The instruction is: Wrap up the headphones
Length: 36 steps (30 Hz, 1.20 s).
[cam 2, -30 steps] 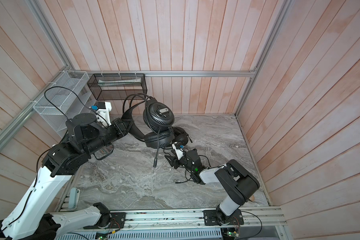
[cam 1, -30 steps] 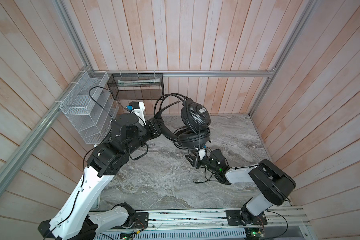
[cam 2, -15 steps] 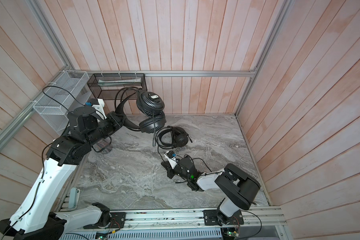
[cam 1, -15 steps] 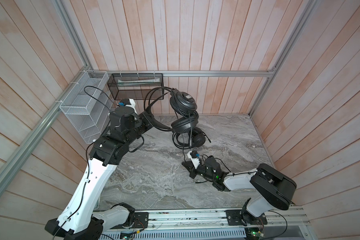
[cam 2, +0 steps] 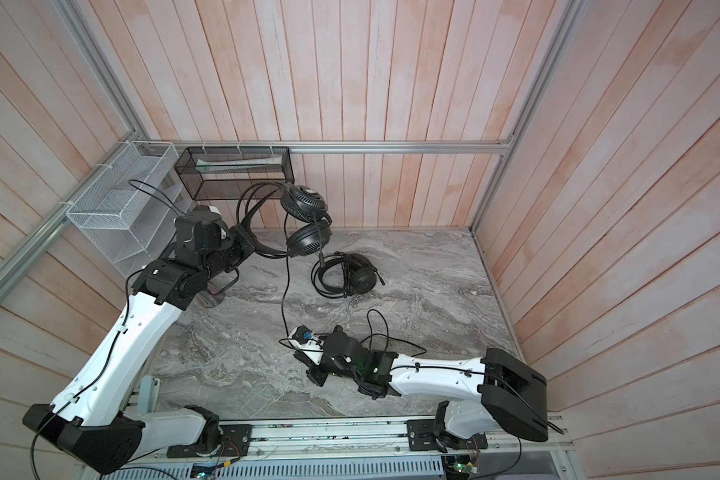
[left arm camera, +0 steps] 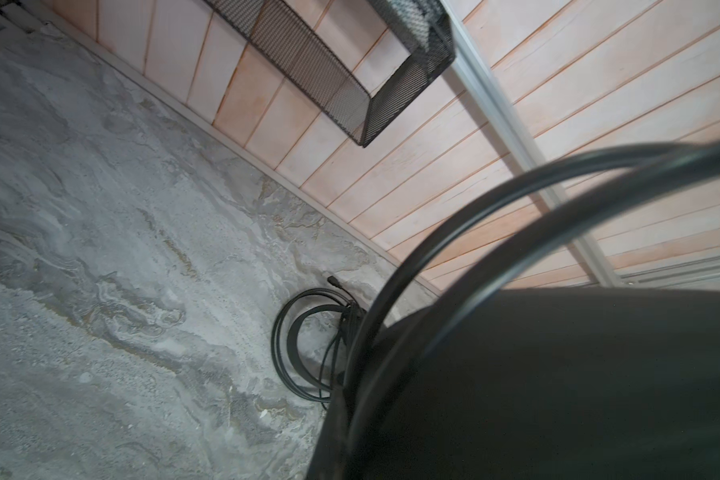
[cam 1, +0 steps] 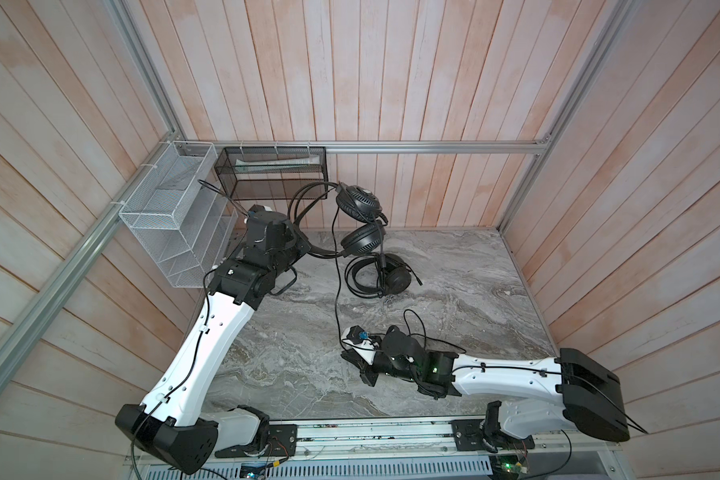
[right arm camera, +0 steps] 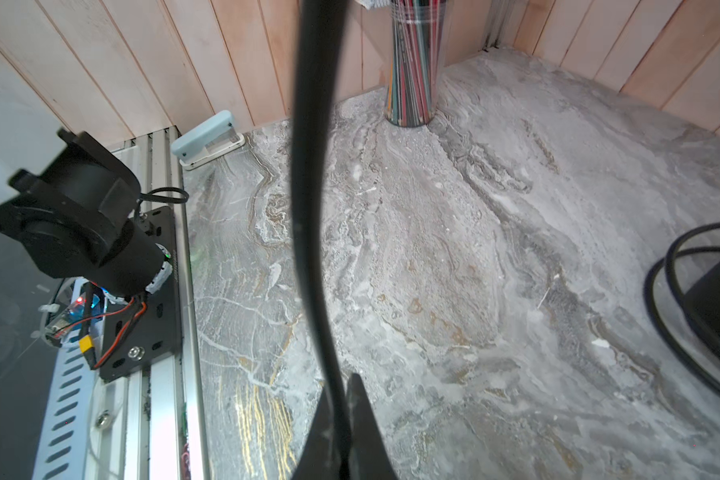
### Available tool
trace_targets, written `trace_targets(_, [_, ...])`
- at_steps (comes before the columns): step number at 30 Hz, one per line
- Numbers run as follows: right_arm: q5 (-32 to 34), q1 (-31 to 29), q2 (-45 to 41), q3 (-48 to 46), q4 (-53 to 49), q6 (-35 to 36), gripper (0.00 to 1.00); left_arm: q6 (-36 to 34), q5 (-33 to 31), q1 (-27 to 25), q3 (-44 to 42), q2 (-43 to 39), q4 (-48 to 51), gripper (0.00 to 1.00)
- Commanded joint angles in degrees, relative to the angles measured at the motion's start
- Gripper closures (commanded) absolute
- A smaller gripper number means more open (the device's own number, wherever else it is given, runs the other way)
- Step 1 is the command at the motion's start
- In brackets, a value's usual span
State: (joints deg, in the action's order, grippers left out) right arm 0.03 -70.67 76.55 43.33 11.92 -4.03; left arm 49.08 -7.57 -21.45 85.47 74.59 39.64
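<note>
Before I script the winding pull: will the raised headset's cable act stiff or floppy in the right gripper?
Probably floppy: the cable hangs from the raised headset down to the right gripper, curving near the pinch. Likely light: it is thin. It may slide through the shut gripper, being smooth and round.

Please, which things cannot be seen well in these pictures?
- Left hand, holding lifted headphones: both top views, fingers hidden by its own body.
- Right hand: right wrist view, mostly cut off by the edge; cable blurred.
- Lying headphones: left wrist view, earcups hidden behind a dark blur.
</note>
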Motion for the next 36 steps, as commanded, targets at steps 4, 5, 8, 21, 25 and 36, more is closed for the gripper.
trace_targets(4, [5.1, -0.6, -6.1, 12.3, -25.8, 6.0, 1.0, -4.7, -12.5, -3.8, -7.6, -0.6, -4.3, 1.0])
trace_targets(5, [6.0, -0.6, -6.8, 14.8, -28.8, 6.9, 1.0, -6.0, -13.6, -4.3, -9.2, -0.9, -4.6, 1.0])
trace_targets(8, [8.0, -0.6, -9.1, 20.9, -34.6, 9.3, 1.0, -10.9, -16.1, -5.7, -13.2, -1.6, -5.8, 1.0])
trace_targets(21, [17.9, 4.7, -9.2, 37.3, -47.2, 19.6, 1.0, -20.5, -29.1, -17.2, -29.5, -8.2, -5.7, 1.0])
trace_targets(25, [18.2, 9.9, -10.1, 36.1, -44.9, 20.1, 1.0, -21.8, -24.0, -17.4, -33.2, -13.6, -6.4, 1.0])
trace_targets(36, [23.0, 19.5, -4.1, 36.1, -35.4, 17.1, 1.0, -24.0, -15.0, -19.2, -36.4, -21.5, -1.7, 1.0])
